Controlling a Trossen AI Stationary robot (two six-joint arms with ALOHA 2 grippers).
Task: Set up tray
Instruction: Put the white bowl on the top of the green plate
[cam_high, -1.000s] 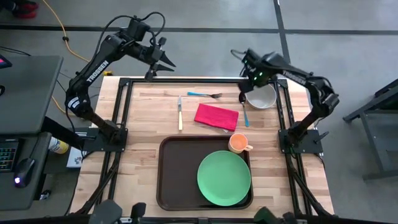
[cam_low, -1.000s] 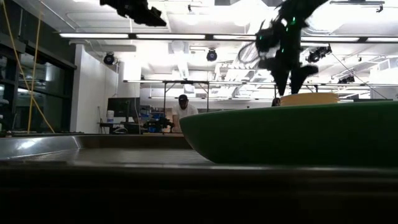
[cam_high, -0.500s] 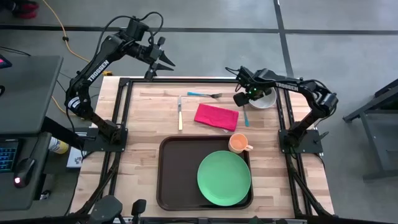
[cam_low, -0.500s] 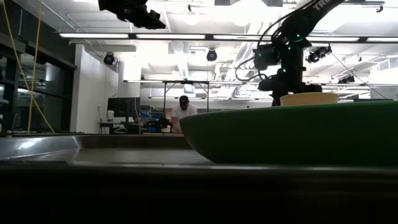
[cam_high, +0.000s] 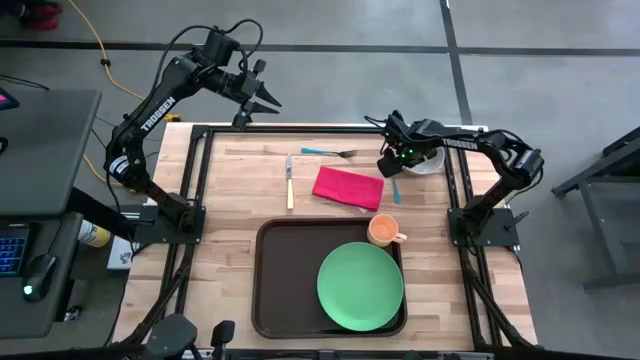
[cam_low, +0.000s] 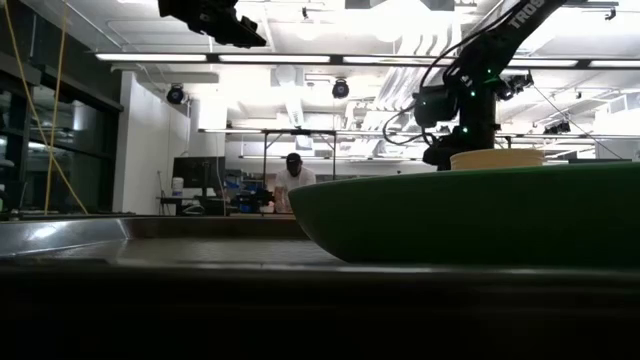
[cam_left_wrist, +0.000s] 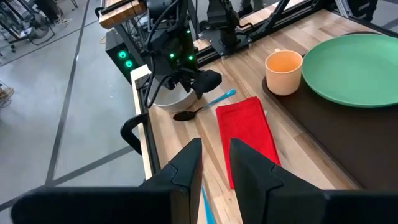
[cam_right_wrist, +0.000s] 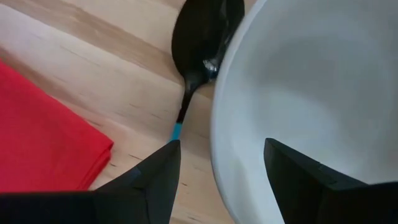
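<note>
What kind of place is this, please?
Probably a robotics lab or workshop. Two arms are mounted on a frame at a wooden table. The low view shows an open hall with ceiling strip lights and a person at a workbench. A yellow cable lies on the bare grey floor.

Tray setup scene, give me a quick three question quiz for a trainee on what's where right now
1. True or false: the green plate lies on the tray.
2. Which pincer is at the white bowl? A) left B) right C) neither
3. Fill in: the red napkin lies between the knife and the ____.

Key
1. True. The orange cup also sits at the tray's far right corner.
2. B. The right pincer straddles the bowl's rim, jaws open; the left pincer hangs above the table's far left edge.
3. Spoon, which lies beside the bowl.
</note>
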